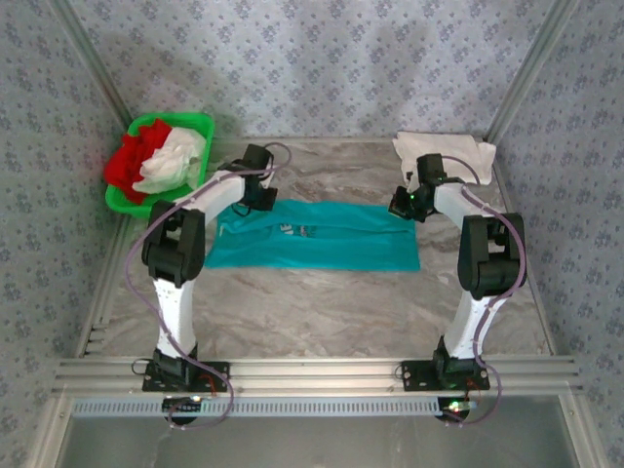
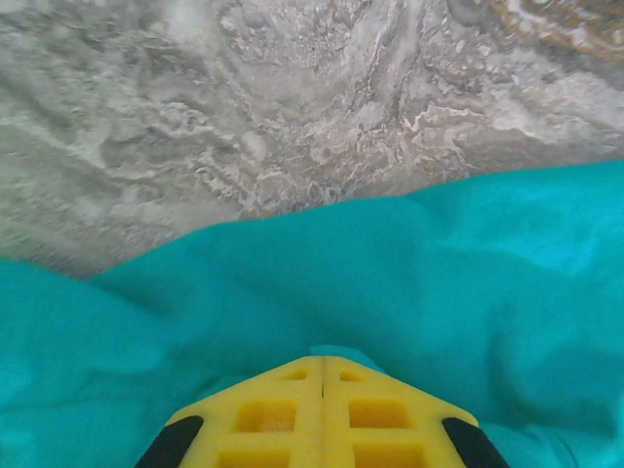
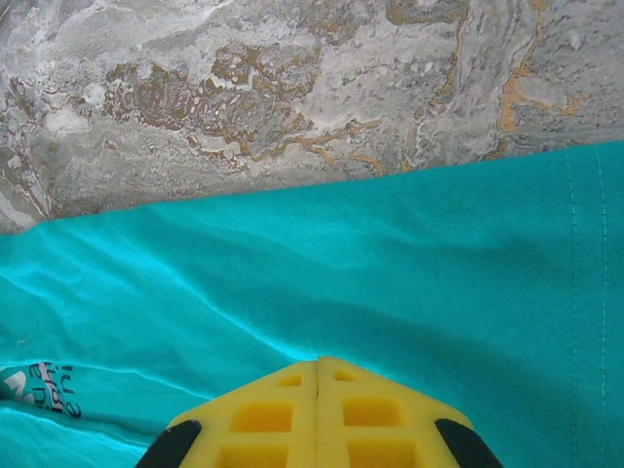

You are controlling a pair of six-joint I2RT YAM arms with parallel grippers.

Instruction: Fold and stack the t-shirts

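The teal shirt (image 1: 312, 242) lies flat across the middle of the worktop (image 1: 322, 312) as a long band running left to right, between my two arms. My left end effector (image 1: 260, 198) is down at the shirt's far left corner. In the left wrist view its yellow fingers (image 2: 278, 414) are pressed together, and the teal shirt (image 2: 409, 283) puckers up against the tips (image 2: 323, 363), so it is closed on the cloth near its far edge. My right end effector (image 1: 404, 206) sits at the far right corner of the shirt. In the right wrist view its tips (image 3: 319, 365) also meet with no gap, and creases in the teal shirt (image 3: 390, 253) run in toward them, so it pinches the fabric as well. A bit of the print (image 3: 39, 382) shows at the left of that view. Bare marbled worktop lies just beyond the shirt's far edge in both wrist views. At the far left corner a basket (image 1: 125, 203) holds a crumpled red shirt (image 1: 127, 161) and a crumpled white shirt (image 1: 175, 161), touching each other. A flat white shirt (image 1: 458, 151) lies at the far right corner, just behind my right wrist and apart from the teal one.
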